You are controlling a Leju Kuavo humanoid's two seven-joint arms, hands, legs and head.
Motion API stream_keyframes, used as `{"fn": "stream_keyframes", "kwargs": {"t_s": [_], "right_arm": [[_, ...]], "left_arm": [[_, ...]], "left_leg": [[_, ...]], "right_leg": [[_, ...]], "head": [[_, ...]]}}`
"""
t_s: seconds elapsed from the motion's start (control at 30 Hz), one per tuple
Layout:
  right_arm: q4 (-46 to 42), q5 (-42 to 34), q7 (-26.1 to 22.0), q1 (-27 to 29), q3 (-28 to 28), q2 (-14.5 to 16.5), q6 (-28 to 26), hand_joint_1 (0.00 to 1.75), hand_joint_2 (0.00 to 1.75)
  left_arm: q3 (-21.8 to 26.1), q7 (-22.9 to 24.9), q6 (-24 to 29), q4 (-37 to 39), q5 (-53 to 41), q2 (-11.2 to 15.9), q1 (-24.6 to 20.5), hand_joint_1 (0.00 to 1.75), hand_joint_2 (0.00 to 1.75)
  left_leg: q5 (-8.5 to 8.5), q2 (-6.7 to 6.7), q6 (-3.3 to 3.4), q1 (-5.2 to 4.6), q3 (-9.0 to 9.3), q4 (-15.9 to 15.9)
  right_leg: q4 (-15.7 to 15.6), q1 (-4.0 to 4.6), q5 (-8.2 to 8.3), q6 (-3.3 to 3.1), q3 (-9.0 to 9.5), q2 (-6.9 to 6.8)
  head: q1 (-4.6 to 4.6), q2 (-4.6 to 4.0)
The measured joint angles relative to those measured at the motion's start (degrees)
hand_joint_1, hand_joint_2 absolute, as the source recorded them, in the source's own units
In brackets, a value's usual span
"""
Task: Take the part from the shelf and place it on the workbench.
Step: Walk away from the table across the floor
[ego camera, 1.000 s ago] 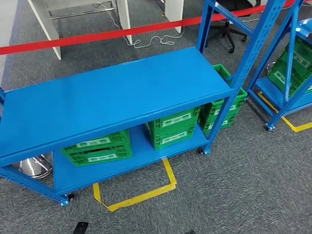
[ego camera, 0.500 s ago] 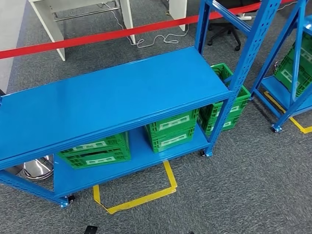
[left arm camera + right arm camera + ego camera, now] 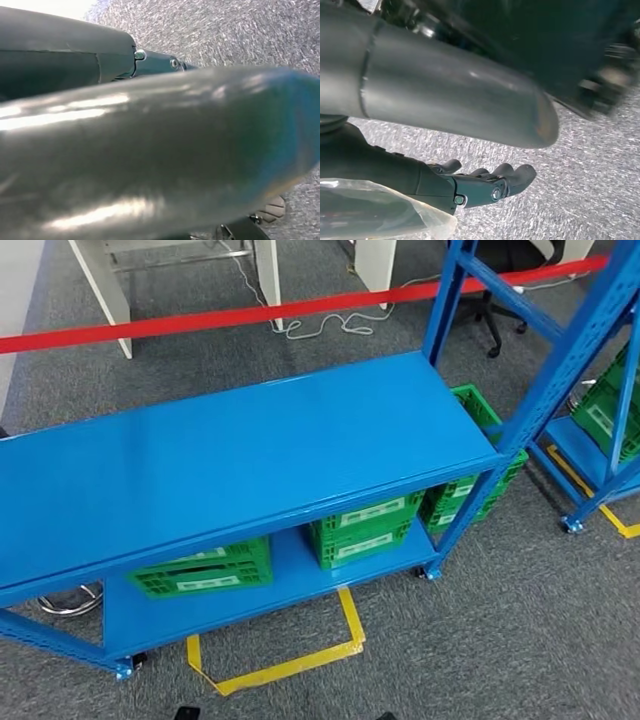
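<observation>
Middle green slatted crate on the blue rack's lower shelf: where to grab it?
Probably the front top rim of the green slatted crate, coming in low from the rack's open front. The blue upper shelf overhangs it, blocking a top approach, and its long labelled face points outward.

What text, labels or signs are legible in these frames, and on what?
No text can be read in any view.
Green crates and on the lower shelf: white label strips, print too small and blurred to read.
Green crate on the neighbouring rack: white label, also unreadable.
Red barrier tape: plain, no lettering visible.
Yellow floor tape: a marking outline, no characters.
</observation>
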Motion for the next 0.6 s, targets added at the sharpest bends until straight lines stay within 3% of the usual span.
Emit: {"fn": "stream_keyframes", "kwargs": {"t_s": [0.03, 0.07, 0.1, 0.2, 0.23, 0.27, 0.33, 0.4, 0.5, 0.53, 0.57, 0.6], "right_arm": [[0.0, 0.3, 0.3, 0.1, 0.1, 0.0, 0.1, 0.0, 0.0], [0.0, 0.5, 0.5, 0.1, 0.2, 0.0, 0.3, 0.0, 0.0], [0.0, 0.7, 0.7, 0.2, 0.3, 0.0, 0.3, 0.0, 0.0], [0.0, 1.2, 0.7, 0.1, 0.6, 0.0, 0.9, 0.0, 0.0], [0.0, 1.5, 0.7, 0.0, 0.7, 0.0, 1.2, 0.0, 0.0], [0.0, 1.9, 0.7, 0.0, 1.0, 0.0, 1.5, 0.0, 0.0], [0.0, 2.6, 0.8, 0.1, 1.4, 0.1, 1.8, 0.0, 0.0], [0.0, 2.9, 0.8, 0.0, 1.8, 0.4, 2.0, 0.0, 0.0], [0.0, 3.0, 0.7, -0.1, 2.0, 0.7, 2.0, 0.0, 0.0], [0.0, 3.0, 0.7, -0.1, 2.1, 0.7, 2.0, 0.0, 0.0], [0.0, 2.9, 0.7, -0.1, 2.1, 0.7, 1.9, 0.0, 0.0], [0.0, 2.8, 0.7, -0.1, 2.1, 0.7, 1.9, 0.0, 0.0]], "left_arm": [[0.1, 0.1, 0.1, 0.0, 0.3, -0.2, 0.0, 0.0, 0.0], [0.2, 0.2, 0.2, 0.0, 0.5, -0.4, 0.0, 0.0, 0.0], [0.3, 0.4, 0.3, 0.0, 0.7, -0.6, 0.0, 0.0, 0.0], [0.8, 0.6, 0.6, 0.0, 1.3, -1.3, -0.2, 0.0, 0.0], [0.9, 0.6, 0.6, 0.0, 1.4, -1.4, -0.4, 0.0, 0.0], [1.1, 0.5, 0.7, 0.0, 1.5, -1.6, -0.5, 0.0, 0.0], [1.3, 0.4, 0.7, 0.0, 1.7, -1.7, -0.7, 0.0, 0.0], [1.4, 0.1, 0.6, 0.0, 1.8, -1.7, -0.8, 0.0, 0.0], [1.4, -0.3, 0.4, 0.0, 1.8, -1.7, -0.9, 0.0, 0.0], [1.4, -0.4, 0.3, 0.0, 1.7, -1.6, -0.9, 0.0, 0.0], [1.4, -0.4, 0.3, 0.0, 1.6, -1.6, -0.8, 0.0, 0.0], [1.4, -0.4, 0.2, 0.0, 1.5, -1.6, -0.8, 0.0, 0.0]], "left_leg": [[-0.46, -0.08, 0.03, -0.04, 0.49, 0.0], [-0.96, -0.17, 0.02, -0.08, 1.13, 0.0], [-1.47, -0.25, -0.04, -0.11, 1.9, 0.0], [-2.98, -0.46, -0.52, -0.29, 3.9, 0.2], [-3.36, -0.57, -0.85, -0.32, 4.14, 0.2], [-3.55, -0.68, -1.19, -0.37, 4.24, 0.4], [-3.73, -0.75, -1.77, -0.34, 4.18, 0.9], [-4.85, -0.46, -2.41, -0.24, 3.06, 3.5], [-9.4, -0.19, -3.55, 0.34, -1.83, 12.6], [-10.19, -0.15, -3.83, 0.57, -3.22, 14.8], [-9.85, -0.07, -4.04, 0.79, -3.8, 15.3], [-8.35, 0.15, -4.18, 0.97, -3.45, 13.8]], "right_leg": [[1.7, 0.01, -1.17, 0.1, -1.91, 0.01], [1.6, 0.03, -1.34, 0.12, -2.96, 0.0], [-0.3, 0.03, -0.01, 0.05, -3.13, 0.0], [-9.4, 0.19, 8.47, -0.74, -1.65, 0.03], [-10.9, 0.31, 10.32, -1.15, -1.22, 0.04], [-11.3, 0.44, 10.96, -1.57, -1.01, -0.02], [-11.7, 0.38, 11.38, -2.16, -0.3, -0.29], [-12.2, 0.1, 11.26, -2.65, 0.32, -0.74], [-12.4, -0.03, 10.68, -3.28, 0.91, -1.81], [-12.4, -0.04, 10.47, -3.35, 1.1, -2.23], [-12.4, -0.05, 10.26, -3.31, 1.32, -2.66], [-12.4, -0.08, 10.05, -3.21, 1.61, -3.09]], "head": [[0.0, 0.0], [0.02, -0.01], [0.03, -0.01], [0.03, -0.01], [0.04, 0.0], [0.05, 0.0], [0.07, 0.01], [-0.21, 0.0], [-0.62, -0.01], [-0.63, -0.01], [-0.63, -0.01], [-0.65, -0.01]]}}
